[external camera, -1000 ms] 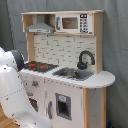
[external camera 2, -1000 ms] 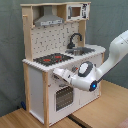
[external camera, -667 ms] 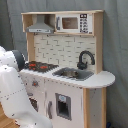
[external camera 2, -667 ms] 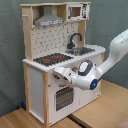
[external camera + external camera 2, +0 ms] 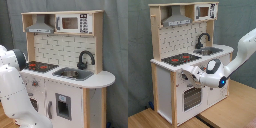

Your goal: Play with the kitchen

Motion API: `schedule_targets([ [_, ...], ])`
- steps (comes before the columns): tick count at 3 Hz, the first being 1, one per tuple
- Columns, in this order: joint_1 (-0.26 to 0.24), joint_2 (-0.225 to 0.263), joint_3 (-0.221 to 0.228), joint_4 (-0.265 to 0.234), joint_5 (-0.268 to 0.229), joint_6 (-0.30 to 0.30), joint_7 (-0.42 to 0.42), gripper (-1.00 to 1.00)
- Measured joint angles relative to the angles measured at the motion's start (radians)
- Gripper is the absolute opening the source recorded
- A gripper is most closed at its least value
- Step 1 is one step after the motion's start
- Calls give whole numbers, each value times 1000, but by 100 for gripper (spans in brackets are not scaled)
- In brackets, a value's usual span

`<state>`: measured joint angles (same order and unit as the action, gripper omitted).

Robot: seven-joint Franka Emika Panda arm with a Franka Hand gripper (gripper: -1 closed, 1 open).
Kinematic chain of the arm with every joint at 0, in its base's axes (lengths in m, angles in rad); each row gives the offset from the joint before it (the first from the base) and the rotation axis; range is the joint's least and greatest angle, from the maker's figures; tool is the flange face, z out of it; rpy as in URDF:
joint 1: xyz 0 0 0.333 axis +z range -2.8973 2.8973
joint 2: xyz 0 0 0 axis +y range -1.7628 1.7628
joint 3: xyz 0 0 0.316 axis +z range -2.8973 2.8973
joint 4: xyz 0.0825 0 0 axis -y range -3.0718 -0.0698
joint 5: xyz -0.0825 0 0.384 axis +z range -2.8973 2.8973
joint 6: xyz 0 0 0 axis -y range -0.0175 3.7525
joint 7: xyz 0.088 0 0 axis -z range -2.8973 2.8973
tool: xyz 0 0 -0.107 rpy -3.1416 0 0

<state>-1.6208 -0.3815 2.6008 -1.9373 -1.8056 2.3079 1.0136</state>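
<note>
The kitchen [image 5: 65, 85] [image 5: 173, 75] is a tall white and light-wood toy. It has a black-red hob [image 5: 42, 65] [image 5: 180, 59], a black faucet [image 5: 85, 59] [image 5: 203, 39] over the sink [image 5: 75, 74] [image 5: 212, 50], a grey hood [image 5: 41, 27] [image 5: 175, 20] and a small microwave [image 5: 72, 23] [image 5: 203, 11]. In the second exterior view my gripper [image 5: 188, 76] is pressed up to the front panel just under the hob, above the windowed oven door [image 5: 190, 97]. In the first exterior view my white arm [image 5: 11, 92] hides the gripper.
The kitchen stands on a wooden tabletop [image 5: 235, 107] against a grey curtain [image 5: 117, 45]. My arm [image 5: 243, 50] reaches in from the second exterior view's right, across the counter's front. A lower door with a dark window [image 5: 62, 106] faces the first exterior view.
</note>
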Motion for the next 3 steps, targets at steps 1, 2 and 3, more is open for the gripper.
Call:
schedule_targets([
  [1,0,-1,0,0,0,1,0,100],
  [2,12,-68,24,6,-3,-1,-67,100],
  [3,79,-94,22,14,-2,-73,-99,100],
])
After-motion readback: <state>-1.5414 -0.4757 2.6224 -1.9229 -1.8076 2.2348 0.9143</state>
